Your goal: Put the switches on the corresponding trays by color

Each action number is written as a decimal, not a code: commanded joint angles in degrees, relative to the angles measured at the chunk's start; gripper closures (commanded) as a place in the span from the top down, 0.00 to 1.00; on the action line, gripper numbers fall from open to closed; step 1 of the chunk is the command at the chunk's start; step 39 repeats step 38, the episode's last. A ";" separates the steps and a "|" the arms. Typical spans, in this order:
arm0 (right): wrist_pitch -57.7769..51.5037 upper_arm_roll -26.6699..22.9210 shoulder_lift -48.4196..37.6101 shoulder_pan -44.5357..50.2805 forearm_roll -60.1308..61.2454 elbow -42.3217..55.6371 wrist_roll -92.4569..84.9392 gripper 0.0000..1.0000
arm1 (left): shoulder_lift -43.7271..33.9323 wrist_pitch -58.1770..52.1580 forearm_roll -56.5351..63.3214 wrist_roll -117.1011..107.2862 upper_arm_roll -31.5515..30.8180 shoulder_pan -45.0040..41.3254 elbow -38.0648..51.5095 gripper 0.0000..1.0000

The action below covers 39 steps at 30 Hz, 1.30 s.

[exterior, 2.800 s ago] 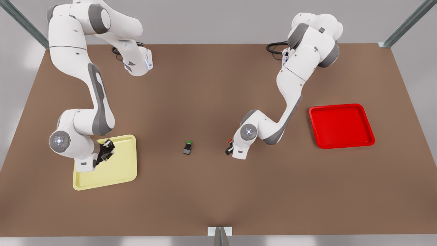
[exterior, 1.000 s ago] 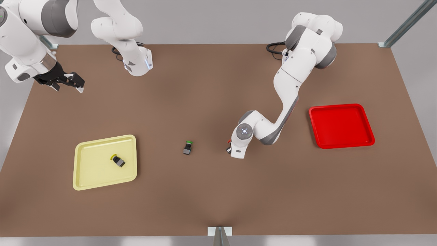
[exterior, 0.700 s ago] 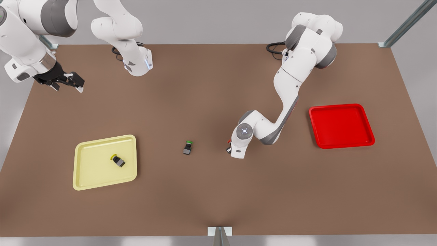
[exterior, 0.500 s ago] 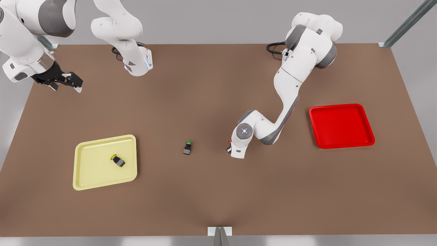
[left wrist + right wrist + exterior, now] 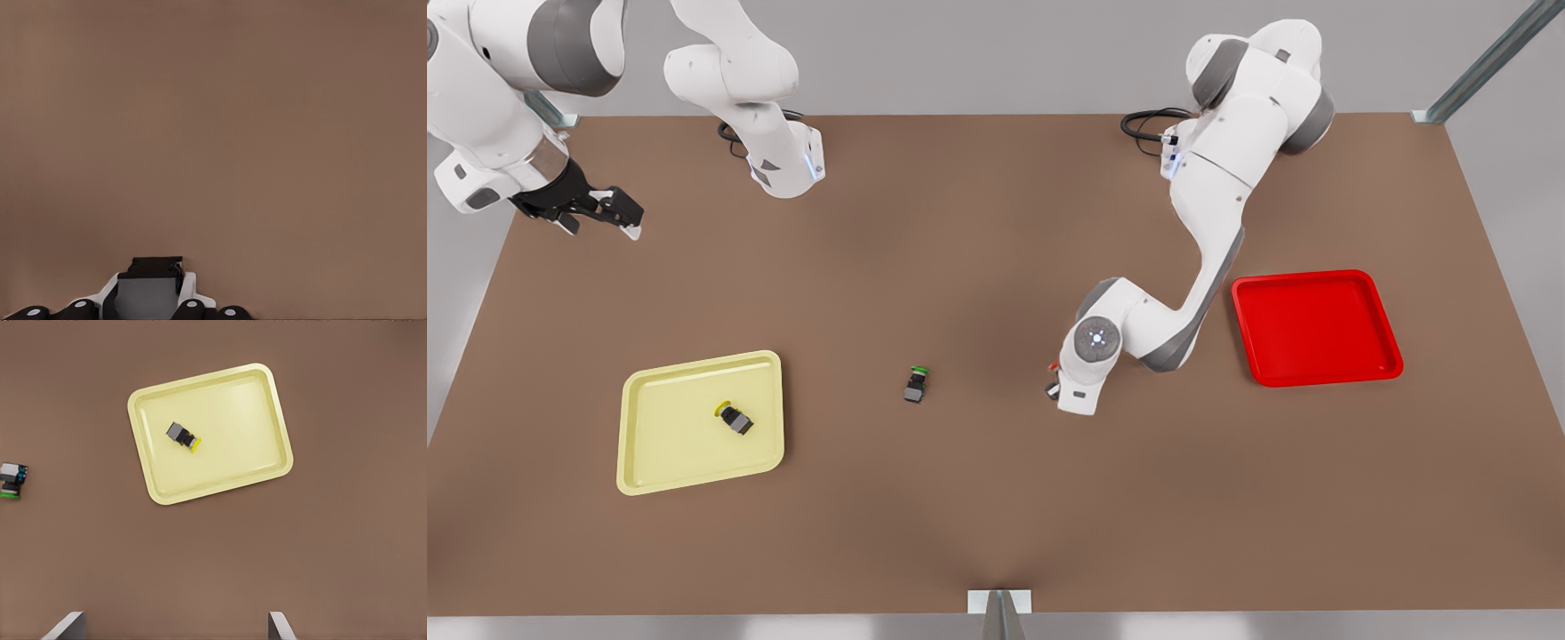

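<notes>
The yellow switch (image 5: 734,418) lies on its side in the pale yellow tray (image 5: 676,444). My right gripper (image 5: 600,227) hangs open, high over the table's far corner at the front view's left. Its wrist view looks down on the yellow tray (image 5: 227,407) and the yellow switch (image 5: 183,436). My left gripper (image 5: 1055,384) is low over the table between the centre and the red tray (image 5: 1316,327), shut on the red switch (image 5: 1053,366). The switch's grey-and-black body (image 5: 148,290) sits between the fingers.
A green-capped switch (image 5: 915,384) lies on the bare brown table near its middle, also seen at the edge of the right wrist view (image 5: 12,480). Both arm bases stand at the far edge. Metal frame posts mark the table's corners and front edge.
The right gripper has let go of the yellow switch in the yellow tray and risen to the far corner. In the last half second the left gripper has carried the red switch a little toward the red tray.
</notes>
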 commanded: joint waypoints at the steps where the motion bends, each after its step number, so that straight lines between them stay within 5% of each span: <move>1: 0.00 0.00 0.00 0.00 0.00 0.00 0.00 1.00 | -1.61 0.01 -0.73 2.17 0.00 0.96 -2.17 0.54; 7: -0.09 0.00 0.00 0.00 0.00 0.00 0.00 1.00 | -16.91 -1.48 -3.72 24.58 1.13 12.12 -19.58 0.54; 19: -0.44 0.09 -0.09 0.09 0.09 0.00 0.00 1.00 | -30.97 -5.87 -6.62 64.50 28.65 12.47 -32.50 0.57; 20: -0.44 0.09 0.00 0.09 0.09 0.00 0.00 1.00 | -32.73 -5.96 -6.62 65.29 29.88 12.47 -34.43 0.63; 21: -0.44 0.09 0.00 0.09 0.09 0.00 0.00 1.00 | -34.31 -6.58 -6.53 65.73 30.85 12.47 -35.58 0.90; 22: -0.44 0.09 0.00 0.09 0.09 -0.09 0.00 1.00 | -35.19 -7.72 -6.53 65.73 30.85 12.47 -35.93 0.96; 24: -0.44 0.09 0.08 0.26 0.09 -0.09 0.09 1.00 | -35.37 -7.63 -6.44 65.55 29.97 12.21 -34.27 0.99; 27: -0.53 0.26 0.00 0.70 0.35 -0.35 0.17 1.00 | -33.88 -8.33 -8.73 64.76 22.59 12.03 -16.70 1.00; 29: -0.53 0.62 0.17 0.79 0.53 -0.70 0.18 1.00 | -34.49 -23.79 -8.73 65.46 18.90 11.95 -1.75 1.00; 32: -0.35 0.62 0.17 0.79 0.53 -0.70 0.18 1.00 | -39.33 -39.44 -10.40 65.81 15.38 11.95 5.64 1.00; 34: -0.26 0.62 0.26 0.88 0.53 -0.70 0.26 1.00 | -38.62 -44.55 -10.31 65.81 9.84 15.11 5.47 1.00; 39: -0.44 0.62 0.17 0.88 0.62 -0.70 0.26 1.00 | -38.53 -44.02 -11.72 66.25 12.48 15.11 5.64 1.00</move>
